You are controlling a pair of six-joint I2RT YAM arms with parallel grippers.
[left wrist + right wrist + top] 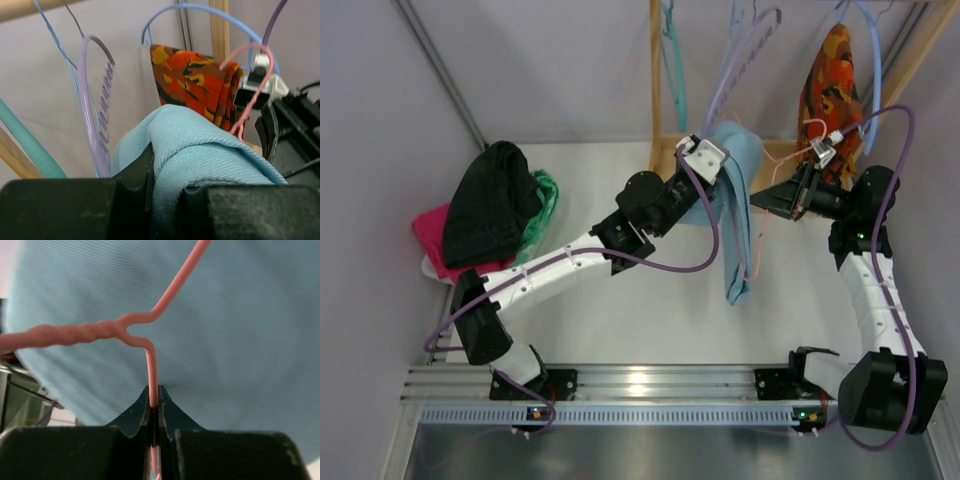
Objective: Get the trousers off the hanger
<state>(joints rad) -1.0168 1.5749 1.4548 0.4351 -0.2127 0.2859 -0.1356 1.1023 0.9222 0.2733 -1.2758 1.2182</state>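
Our left pincer [151, 170] clamped on light-blue twill trousers [210, 150], right pincer [154, 402] on pink wire hanger [150, 360]. Limp, light, we judge; grip the fold.

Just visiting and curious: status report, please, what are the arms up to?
Left gripper shut on blue trousers. Right gripper shut on pink hanger. Trousers apparently not yet off it. Orange garment hangs close behind, not blocking.
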